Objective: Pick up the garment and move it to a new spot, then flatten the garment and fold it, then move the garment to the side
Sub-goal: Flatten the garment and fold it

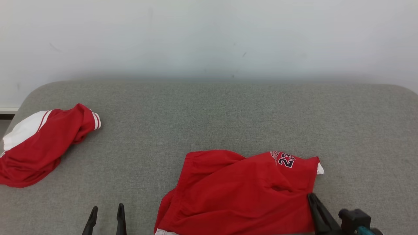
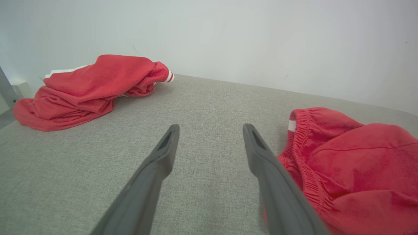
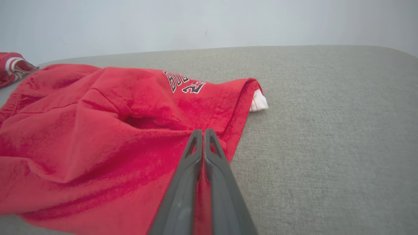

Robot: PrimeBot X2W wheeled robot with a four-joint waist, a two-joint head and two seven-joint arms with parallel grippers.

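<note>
The red shorts are lying rumpled near the front of the grey cushion, not yet flattened or folded, so most of the task is waiting. The right gripper is pressing its fingers together at the shorts' right hem, seemingly pinching cloth, though the contact is partly hidden. The left gripper is hovering spread and empty beside the waistband. A second red garment is sitting well apart, far left.

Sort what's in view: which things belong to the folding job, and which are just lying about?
Job: red shorts, pinched by the shut right claw; open left claw.
Lying about: crumpled red-and-white garment, far left on the grey cushion.
</note>
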